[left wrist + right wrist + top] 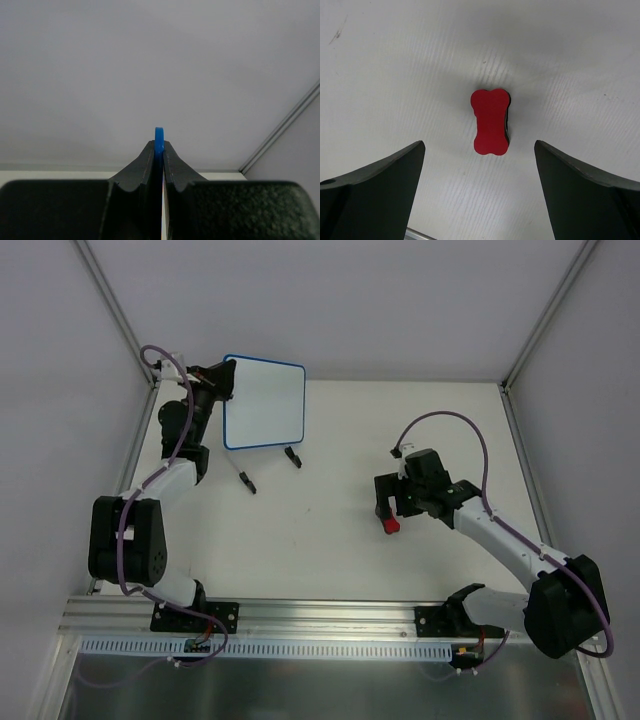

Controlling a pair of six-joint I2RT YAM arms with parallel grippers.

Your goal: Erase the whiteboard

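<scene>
Between the left jaws we see the whiteboard (159, 140), pinched at its thin blue rim; the jaws are clenched on that edge, both fingers (142, 170) pressed flat against it. In the top view the whiteboard (263, 403) stretches away from the left jaws toward the middle of the tabletop (330, 550), white face toward the camera and blank as far as we can tell. Two black clip feet (293, 457) show just under its lower edge; we cannot tell whether they touch the tabletop. The left arm (175, 475) reaches to the far left corner.

The right jaws are released and spread wide. The red bone-shaped eraser (491, 122) lies on the tabletop between and slightly ahead of their fingers (375, 195), touching neither. In the top view the eraser (391, 526) sits right under the right jaws, well apart from the whiteboard.
</scene>
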